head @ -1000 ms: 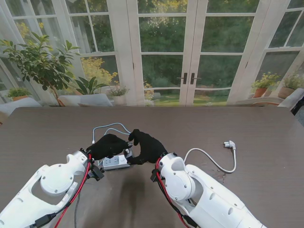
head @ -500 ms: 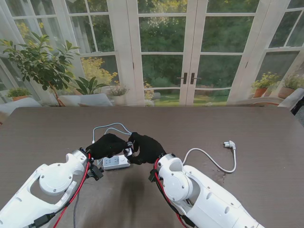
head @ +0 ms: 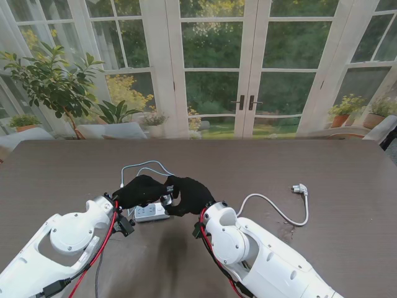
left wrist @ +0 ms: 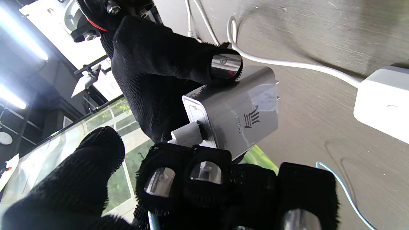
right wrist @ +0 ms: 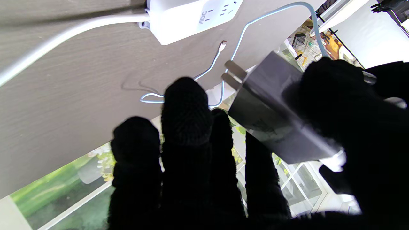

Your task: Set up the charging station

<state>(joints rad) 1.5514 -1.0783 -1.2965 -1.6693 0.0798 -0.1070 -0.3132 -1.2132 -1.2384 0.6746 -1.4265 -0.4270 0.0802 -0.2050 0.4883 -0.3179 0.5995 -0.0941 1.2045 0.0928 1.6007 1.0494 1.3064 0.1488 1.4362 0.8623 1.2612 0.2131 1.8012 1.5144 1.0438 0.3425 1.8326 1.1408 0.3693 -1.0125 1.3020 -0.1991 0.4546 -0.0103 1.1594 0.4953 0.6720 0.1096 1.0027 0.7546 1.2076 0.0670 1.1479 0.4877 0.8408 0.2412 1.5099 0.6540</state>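
One charger [left wrist: 236, 118] (grey, two prongs) gripped by both hands [head: 144, 190] [head: 189, 194] above one power strip [head: 151, 212]

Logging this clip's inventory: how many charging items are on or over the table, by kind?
Grey block wall charger, held over the table: 1
White power strip: 1
White mains cord with plug: 1
Thin pale-blue charging cable: 1
Total: 4

A dark brown wood-grain table [head: 347, 167] is seen spanning the stand view; behind it, white-framed glass French doors [head: 245, 68] with dark handles are shut; a leafy green potted tree [head: 53, 81] is placed at the far left; small terracotta-potted plants [head: 341, 115] are set at the far right; garden greenery is visible beyond the panes.
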